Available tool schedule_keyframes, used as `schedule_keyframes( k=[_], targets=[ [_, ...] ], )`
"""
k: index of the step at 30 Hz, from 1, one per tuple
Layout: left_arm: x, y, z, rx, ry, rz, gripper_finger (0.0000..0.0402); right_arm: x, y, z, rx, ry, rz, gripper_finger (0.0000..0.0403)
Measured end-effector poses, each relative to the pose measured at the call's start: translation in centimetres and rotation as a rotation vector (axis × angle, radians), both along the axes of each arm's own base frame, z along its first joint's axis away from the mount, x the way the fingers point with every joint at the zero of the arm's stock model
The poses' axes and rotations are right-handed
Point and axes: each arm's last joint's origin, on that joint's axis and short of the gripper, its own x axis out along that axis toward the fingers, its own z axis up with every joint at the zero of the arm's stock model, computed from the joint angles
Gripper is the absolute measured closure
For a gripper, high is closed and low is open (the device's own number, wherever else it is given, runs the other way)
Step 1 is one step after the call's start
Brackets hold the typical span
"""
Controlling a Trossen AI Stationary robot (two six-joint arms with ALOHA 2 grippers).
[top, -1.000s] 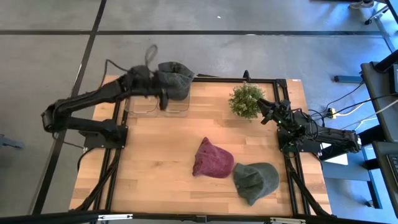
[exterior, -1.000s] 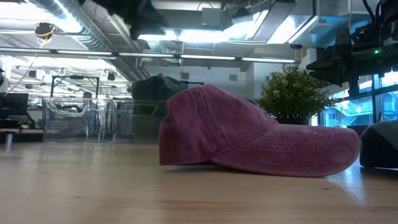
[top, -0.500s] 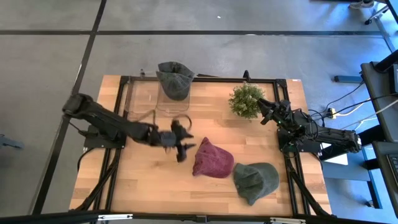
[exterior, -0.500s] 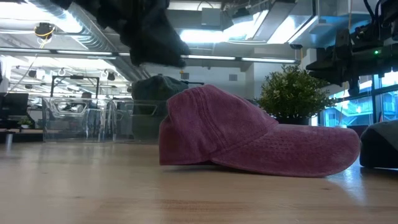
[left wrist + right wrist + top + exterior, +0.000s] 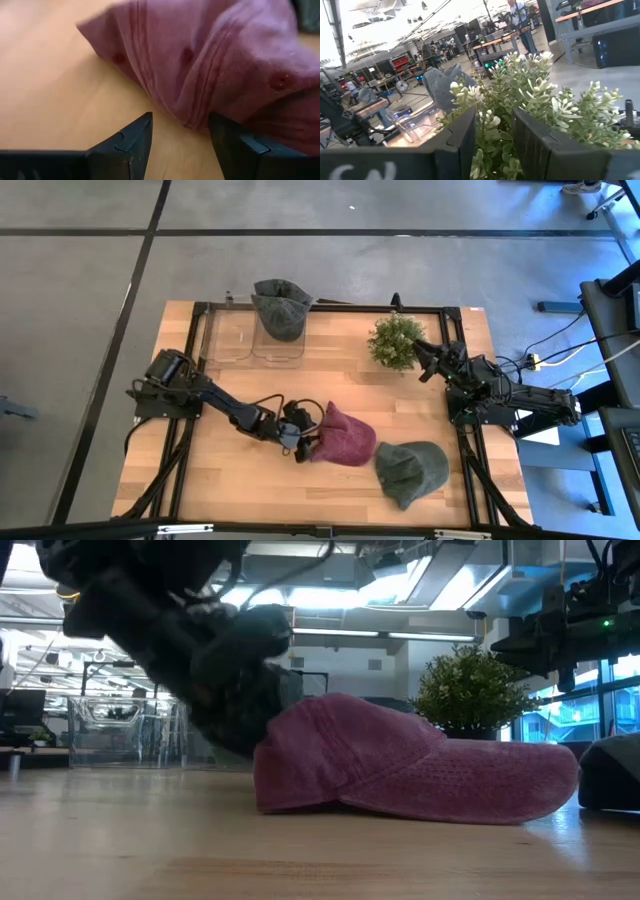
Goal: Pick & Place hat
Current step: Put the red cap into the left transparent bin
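The maroon hat (image 5: 343,436) lies brim-down on the wooden table, right of centre. My left gripper (image 5: 303,442) is low at the hat's left side and open. In the left wrist view its fingers (image 5: 180,135) stand on either side of the crown's lower edge (image 5: 190,117). In the low view the left gripper (image 5: 235,690) overlaps the back of the crown. My right gripper (image 5: 425,360) waits open at the table's right edge, facing the plant (image 5: 396,340). My left gripper is open around the rear edge of the maroon hat's crown (image 5: 200,120), coming slanting down from the table's left. One finger (image 5: 225,137) stands right at the cloth; whether it touches, I cannot tell. The hat lies on the table.
A dark green hat (image 5: 280,308) sits in a clear bin at the far edge, with a second clear bin (image 5: 230,340) beside it. A grey-green hat (image 5: 412,470) lies near the right front corner, next to the maroon one. The potted plant stands far right.
My left arm has swung from the far bin, where the dark green hat stays, across the table toward the near right and down to the maroon hat's left side. The top of the hat's crown now sits slightly lower than before.
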Motion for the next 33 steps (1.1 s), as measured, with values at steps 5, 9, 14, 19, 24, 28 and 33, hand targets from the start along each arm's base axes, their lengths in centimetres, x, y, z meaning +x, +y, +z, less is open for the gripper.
schedule_keyframes(
  k=[5,9,14,19,24,28,33],
  targets=[
    [0.1,-0.2,-1.2,-0.022,0.041,-0.038,0.0214,0.0,0.0,0.0,-0.001,0.0,0.007,0.0276],
    [0.1,-0.1,-1.4,-0.016,0.041,-0.032,0.0214,0.0,0.0,0.0,-0.001,0.0,0.008,0.0276],
    [0.1,-0.1,-1.4,0.001,0.039,-0.029,0.0215,0.0,0.0,0.0,-0.001,0.0,0.008,0.0276],
    [0.1,0.0,-1.4,0.011,0.043,-0.021,0.0261,0.0,0.0,0.0,-0.001,0.0,0.008,0.0276],
    [0.0,0.0,-1.5,0.046,0.046,-0.016,0.0347,0.0,0.0,0.0,-0.002,0.001,0.008,0.0276],
    [0.0,0.1,-1.5,0.07,0.048,-0.032,0.0392,0.0,0.0,0.0,-0.01,0.008,0.007,0.0276],
    [-0.2,0.3,-0.7,0.091,0.059,-0.04,0.0397,0.0,0.0,0.0,-0.038,0.033,0.005,0.0276]
  ],
)
